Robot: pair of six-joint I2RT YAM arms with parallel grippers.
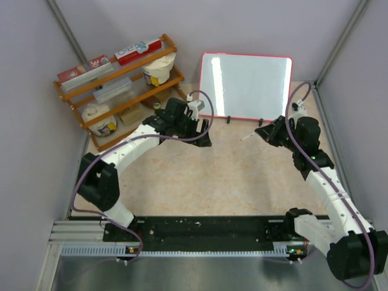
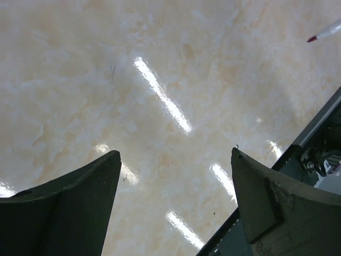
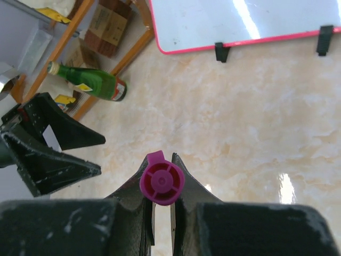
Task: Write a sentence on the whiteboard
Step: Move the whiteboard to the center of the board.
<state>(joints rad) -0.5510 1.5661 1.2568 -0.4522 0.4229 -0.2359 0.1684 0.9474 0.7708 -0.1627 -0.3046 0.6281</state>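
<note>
Marker (image 3: 161, 184): one, magenta end cap close up, white barrel; tip (image 1: 247, 137) hangs over bare worktop (image 1: 200, 176), in front of the board and not touching it.
Right jaws: clenched on the marker barrel, just below the cap.
Right arm (image 1: 315, 163): reaches from its near-edge base up the right side, elbow bent, wrist turned inward toward the middle.
Left arm (image 1: 130, 148): stretched far and inward, wrist low beside the board's left lower corner.
Left jaws: released, fingers (image 2: 69, 208) wide apart, nothing between, glossy worktop below.
Whiteboard (image 1: 245, 85): one, propped at the far middle-right, red-pink frame, face white with light streaks.
Board feet (image 3: 222, 51): two black ones counted, resting on the worktop.
Shelf (image 1: 70, 106): one, wooden, far left, packed with boxes and tubs.
Bottle (image 3: 88, 81): one, green, standing beside the shelf.
Arms: two.
</note>
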